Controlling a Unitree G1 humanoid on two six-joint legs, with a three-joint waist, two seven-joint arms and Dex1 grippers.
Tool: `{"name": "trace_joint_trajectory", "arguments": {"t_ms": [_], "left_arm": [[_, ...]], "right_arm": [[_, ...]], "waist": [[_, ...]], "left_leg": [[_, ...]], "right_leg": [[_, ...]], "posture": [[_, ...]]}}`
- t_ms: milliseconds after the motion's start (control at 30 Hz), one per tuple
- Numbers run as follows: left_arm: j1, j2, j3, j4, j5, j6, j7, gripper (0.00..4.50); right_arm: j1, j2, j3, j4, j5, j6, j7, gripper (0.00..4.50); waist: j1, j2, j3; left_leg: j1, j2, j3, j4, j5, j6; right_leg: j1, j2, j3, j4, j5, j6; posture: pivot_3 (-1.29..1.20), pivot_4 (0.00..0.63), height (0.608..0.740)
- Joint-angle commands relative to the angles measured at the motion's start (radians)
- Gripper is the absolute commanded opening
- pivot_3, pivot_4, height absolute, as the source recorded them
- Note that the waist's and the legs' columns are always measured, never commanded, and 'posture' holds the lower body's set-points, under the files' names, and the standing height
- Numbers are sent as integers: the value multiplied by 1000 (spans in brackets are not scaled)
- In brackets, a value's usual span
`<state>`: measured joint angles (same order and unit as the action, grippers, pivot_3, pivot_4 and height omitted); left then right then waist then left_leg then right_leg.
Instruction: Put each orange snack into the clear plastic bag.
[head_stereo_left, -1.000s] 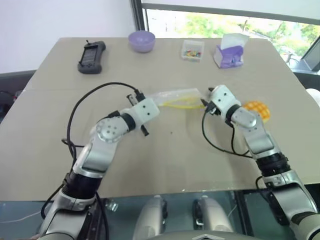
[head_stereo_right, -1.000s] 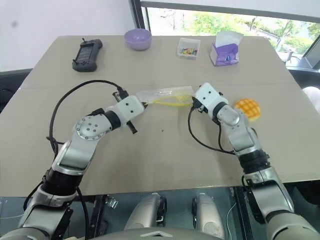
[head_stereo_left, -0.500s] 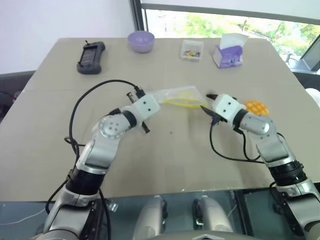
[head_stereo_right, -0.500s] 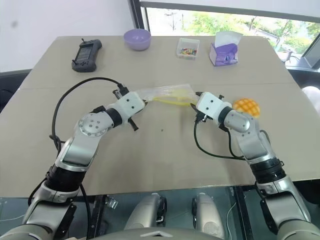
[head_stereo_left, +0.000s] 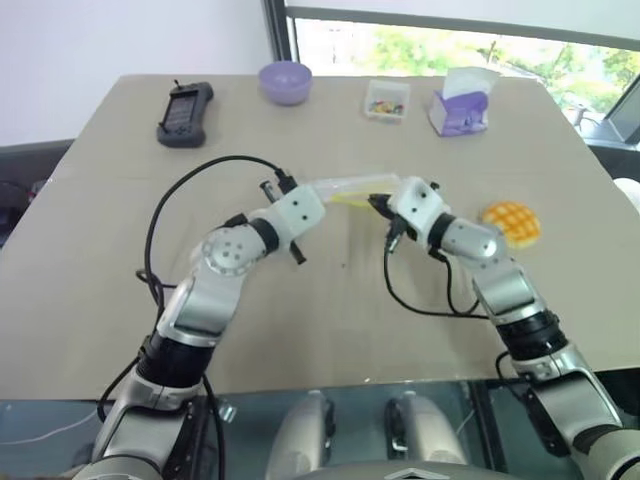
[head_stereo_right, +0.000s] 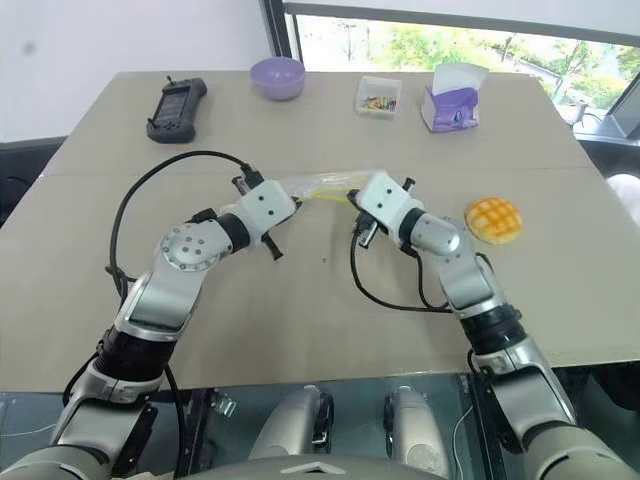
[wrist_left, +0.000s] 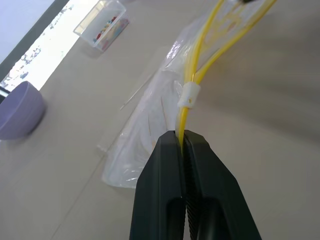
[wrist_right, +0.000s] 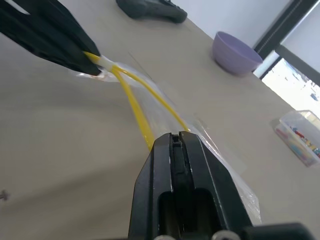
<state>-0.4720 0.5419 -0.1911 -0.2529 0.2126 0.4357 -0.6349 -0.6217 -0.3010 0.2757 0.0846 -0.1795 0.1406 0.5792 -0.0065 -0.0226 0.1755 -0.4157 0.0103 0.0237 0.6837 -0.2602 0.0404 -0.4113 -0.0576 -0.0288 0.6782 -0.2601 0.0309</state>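
Two claws pinching clear plastic bag (head_stereo_right: 325, 185), orange snack (head_stereo_right: 494, 219) outside

silver arms (head_stereo_left: 215, 290), black cables, seemingly white wrists

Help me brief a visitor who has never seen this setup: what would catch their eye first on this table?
Mid-table, the left gripper and right gripper are both shut on the yellow seal strip of the clear plastic bag, which is held between them. To the robot's right, the orange snack lies alone on the table, apart from the bag. Along the far edge stand a purple bowl and a purple tissue box.
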Motion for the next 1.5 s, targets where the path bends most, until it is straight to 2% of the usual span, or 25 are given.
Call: {"name": "trace_joint_trajectory", "arguments": {"t_ms": [33,267,433,533,633,700,767,867,1033,1167,1300,1500], "left_arm": [[0,-3,7,-64,-24,-28,-9,0],[24,0,-5,-80,-57,-72,-35,0],[25,8,-10,-65,-52,-63,-41,0],[23,6,-7,-57,-49,-40,-36,0],[25,6,-7,-59,-47,-23,-33,0],[27,5,-7,-59,-47,-19,-32,0],[25,-1,-4,-55,-49,-5,-25,0],[20,-6,-1,-45,-41,18,-13,0],[-3,-20,16,-6,-31,94,31,0],[-21,-24,23,18,-36,118,54,0],[-33,-28,20,23,-47,119,60,0],[-50,-35,29,37,-60,117,62,0]], "right_arm": [[-37,16,3,48,-22,-25,-39,32],[-62,61,13,178,-84,-54,-147,32],[-88,11,112,300,-257,-159,-248,32],[-91,-4,139,341,-308,-192,-279,1120],[-93,-8,143,355,-330,-216,-298,2702],[-92,-9,142,360,-337,-227,-303,3440],[-95,-13,141,362,-346,-239,-314,4369],[-99,-21,126,359,-348,-261,-336,4448],[-73,-72,70,286,-232,-301,-209,4448],[-39,-137,16,177,-126,-258,-77,4448],[-6,-175,-26,103,-75,-249,-35,4448],[58,-178,-168,49,39,-60,-47,4448]], "waist": [[-1,0,0],[-5,0,0],[-5,0,0],[-6,0,0],[-7,0,0],[-8,0,0],[-8,0,0],[-7,0,0],[-4,0,0],[-3,0,0],[-4,0,0],[-2,0,0]], "left_leg": [[0,0,0,0,0,0],[0,0,0,0,0,0],[1,0,0,0,0,0],[1,0,0,0,0,0],[1,0,1,0,0,0],[1,0,1,0,0,0],[1,0,1,0,0,0],[1,0,1,0,0,-1],[1,0,1,0,0,0],[0,0,0,0,0,0],[0,0,0,0,-2,3],[1,1,0,0,-1,2]], "right_leg": [[0,0,0,0,0,0],[0,0,0,0,0,0],[0,0,1,1,0,0],[0,0,0,0,0,0],[0,0,1,0,0,0],[0,0,1,0,0,0],[0,1,1,1,0,0],[0,1,1,1,0,0],[0,0,1,0,0,0],[0,0,1,0,0,0],[0,0,0,0,0,0],[0,0,1,1,0,0]], "posture": [[0,150,740],[0,150,740],[0,150,740],[0,150,740],[0,150,740],[0,150,740],[0,150,740],[0,150,740],[0,150,740],[0,150,740],[0,150,740],[0,150,740]]}}
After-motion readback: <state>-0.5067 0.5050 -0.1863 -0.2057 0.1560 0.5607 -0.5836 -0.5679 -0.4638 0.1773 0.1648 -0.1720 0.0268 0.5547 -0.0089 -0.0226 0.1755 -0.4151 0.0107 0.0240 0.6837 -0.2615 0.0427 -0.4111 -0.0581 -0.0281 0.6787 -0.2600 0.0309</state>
